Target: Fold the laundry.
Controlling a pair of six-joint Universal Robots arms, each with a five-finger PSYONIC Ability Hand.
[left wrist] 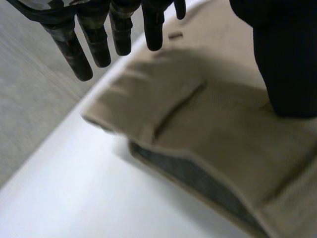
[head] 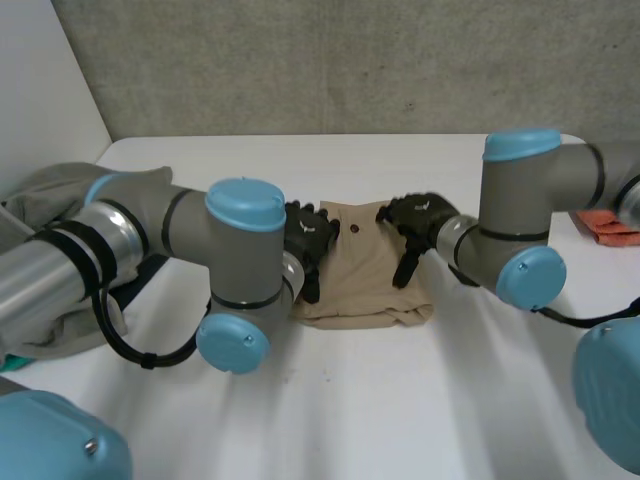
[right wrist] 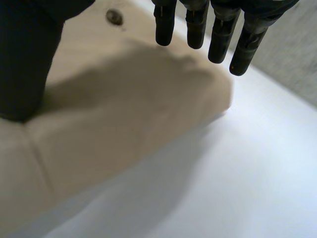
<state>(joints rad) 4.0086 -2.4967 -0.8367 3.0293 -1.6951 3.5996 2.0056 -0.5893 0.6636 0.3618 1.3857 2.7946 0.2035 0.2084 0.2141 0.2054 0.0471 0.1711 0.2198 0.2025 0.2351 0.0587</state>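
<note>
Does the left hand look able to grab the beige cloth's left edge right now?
Probably yes. The left hand is over the left side of the cloth, fingers straight, and nothing lies between them and that edge.

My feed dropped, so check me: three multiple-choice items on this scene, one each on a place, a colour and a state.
1. Where is the garment? A on the table, at both hands; B on the floor; C hanging off the edge.
2. The item at the table's right edge is: A blue; B orange; C black.
3. The fingers of the left hand are: A curled round cloth; B straight; C buried in cloth.
Key: 1 A, left hand and right hand are at it, mid-table; 2 B, orange shows there; 3 B, they hang straight above the garment.
</note>
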